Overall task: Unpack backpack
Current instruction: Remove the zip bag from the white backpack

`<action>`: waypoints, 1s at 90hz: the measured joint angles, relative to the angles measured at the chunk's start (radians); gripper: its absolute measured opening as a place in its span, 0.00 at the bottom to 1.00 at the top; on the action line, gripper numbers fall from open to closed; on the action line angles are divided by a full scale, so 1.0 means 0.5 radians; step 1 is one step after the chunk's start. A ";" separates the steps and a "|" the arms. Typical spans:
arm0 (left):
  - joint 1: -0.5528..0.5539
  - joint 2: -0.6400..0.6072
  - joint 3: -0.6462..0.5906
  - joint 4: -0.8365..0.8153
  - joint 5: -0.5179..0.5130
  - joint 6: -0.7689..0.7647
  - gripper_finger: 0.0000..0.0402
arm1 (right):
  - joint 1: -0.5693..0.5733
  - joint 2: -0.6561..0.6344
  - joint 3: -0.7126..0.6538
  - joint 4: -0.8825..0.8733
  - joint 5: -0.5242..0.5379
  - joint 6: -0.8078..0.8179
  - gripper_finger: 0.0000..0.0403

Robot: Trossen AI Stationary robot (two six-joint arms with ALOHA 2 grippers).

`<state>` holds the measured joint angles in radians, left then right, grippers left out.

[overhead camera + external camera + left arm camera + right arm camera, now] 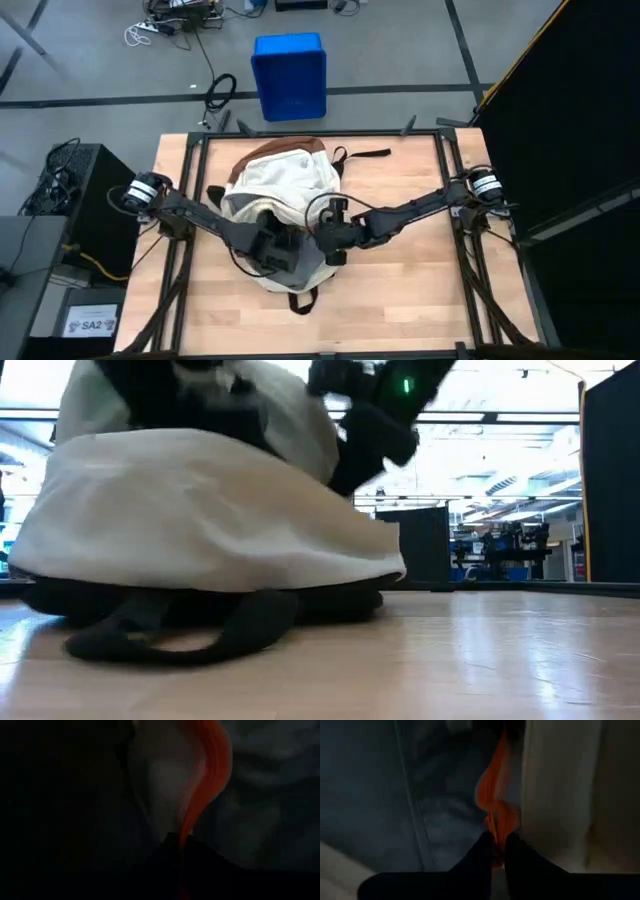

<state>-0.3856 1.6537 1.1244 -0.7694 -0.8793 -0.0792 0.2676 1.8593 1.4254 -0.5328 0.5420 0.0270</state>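
Around the fingers there is little room, since both arms reach into the mouth of the backpack [285, 185] near the middle of the wooden surface [400, 300]. Bare wood lies wide open all about the bag, out to the edges. The backpack is cream-white with a brown base on its far side and a dark strap loop [180, 635] lying flat on the wood. The right gripper [499, 851] has its fingers pressed almost together on a thin orange edge [496, 805], with pale cloth just beside them. The left gripper [272, 245] is deep in the dark bag, so one cannot tell if its fingers are open; an orange strip [202, 795] shows just ahead. A blue bin [290, 75] stands on the floor well apart.
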 joint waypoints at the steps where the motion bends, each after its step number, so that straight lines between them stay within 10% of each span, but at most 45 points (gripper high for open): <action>1: -0.006 -0.006 0.016 -0.017 -0.007 0.002 0.00 | 0.007 0.000 0.019 -0.014 0.010 -0.005 0.00; 54: -0.244 -0.560 0.626 -0.445 -0.174 0.248 0.00 | 0.198 -0.006 1.028 -0.541 0.357 -0.317 0.00; 90: -0.392 -0.581 0.623 -0.420 0.003 0.191 0.00 | 0.169 0.001 1.098 -0.662 0.161 -0.223 0.00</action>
<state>-0.5814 1.3630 1.4357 -0.9794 -0.8778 0.0166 0.3522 1.8598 1.9746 -0.8637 0.6224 -0.0845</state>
